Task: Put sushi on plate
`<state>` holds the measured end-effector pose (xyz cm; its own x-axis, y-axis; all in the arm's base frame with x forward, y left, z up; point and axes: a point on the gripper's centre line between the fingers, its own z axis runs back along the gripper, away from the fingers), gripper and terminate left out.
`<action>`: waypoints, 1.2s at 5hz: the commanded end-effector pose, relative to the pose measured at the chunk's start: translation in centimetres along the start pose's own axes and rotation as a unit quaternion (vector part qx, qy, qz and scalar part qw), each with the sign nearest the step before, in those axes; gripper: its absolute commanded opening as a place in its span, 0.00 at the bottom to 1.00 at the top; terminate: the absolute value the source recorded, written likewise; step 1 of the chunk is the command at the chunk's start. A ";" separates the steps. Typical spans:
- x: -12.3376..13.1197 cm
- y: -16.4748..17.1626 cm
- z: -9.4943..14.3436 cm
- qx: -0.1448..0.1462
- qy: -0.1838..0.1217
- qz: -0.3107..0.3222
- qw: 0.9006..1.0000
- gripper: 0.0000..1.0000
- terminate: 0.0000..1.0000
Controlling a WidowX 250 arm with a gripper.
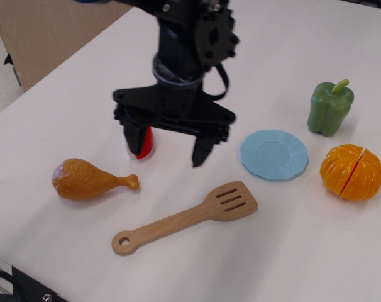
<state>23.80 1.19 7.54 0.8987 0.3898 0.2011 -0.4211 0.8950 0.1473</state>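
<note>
The sushi (147, 143) lies on the white table; only a strip of its red top shows, the rest is hidden behind my left finger. My gripper (168, 146) hangs open above the table, its left finger (134, 138) in front of the sushi and its right finger (200, 150) apart to the right. It holds nothing. The light-blue scalloped plate (274, 155) sits empty on the table to the right of the gripper.
A brown chicken drumstick (87, 180) lies at the left. A wooden slotted spatula (185, 217) lies in front. A green pepper (331, 107) and an orange pumpkin (351, 172) stand right of the plate. A brown board (46, 31) stands beyond the table's far left edge.
</note>
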 end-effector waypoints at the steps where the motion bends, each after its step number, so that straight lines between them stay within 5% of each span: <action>1: 3.4 3.8 -2.0 -0.010 -0.057 0.117 0.991 1.00 0.00; 3: 6.1 5.3 -4.3 -0.052 -0.109 0.126 0.985 1.00 0.00; 4: 6.4 5.8 -5.7 -0.082 -0.110 0.154 0.978 1.00 0.00; 6: 7.0 5.7 -7.9 -0.101 -0.063 0.165 0.979 1.00 0.00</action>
<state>29.15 10.34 1.03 0.7031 0.6511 0.2859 -0.6459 0.7529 -0.1263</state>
